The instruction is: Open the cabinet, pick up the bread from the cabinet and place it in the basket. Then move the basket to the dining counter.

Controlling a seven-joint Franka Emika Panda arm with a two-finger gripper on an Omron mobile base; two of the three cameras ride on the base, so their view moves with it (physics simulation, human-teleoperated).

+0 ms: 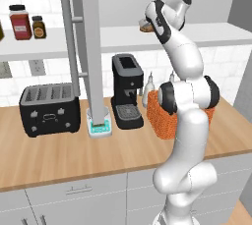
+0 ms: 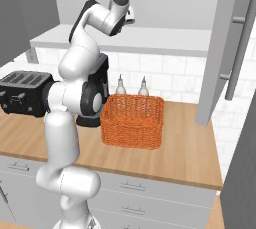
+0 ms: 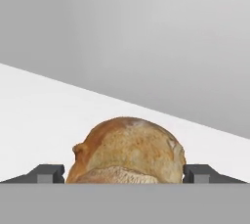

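Note:
The grey wall cabinet stands open, its door (image 1: 91,47) swung out edge-on with a long bar handle (image 1: 70,42), and the other door (image 2: 222,48) at the right. My gripper (image 1: 144,24) reaches in over the white inner shelf (image 1: 118,37). In the hand view the golden-brown bread (image 3: 129,149) fills the gap between my fingertips (image 3: 49,173), which touch both its sides; the gripper (image 3: 124,171) is shut on it. The bread (image 1: 145,25) sits at shelf height. The orange woven basket (image 2: 133,120) rests on the wooden counter below, partly behind my arm (image 1: 160,116).
A black toaster (image 1: 49,108) and a black coffee machine (image 1: 127,89) stand on the counter left of the basket. Two bottles (image 2: 120,85) stand behind the basket. Spice jars (image 1: 20,21) sit on the shelf's left part. The open door hangs over a small scale (image 1: 100,128).

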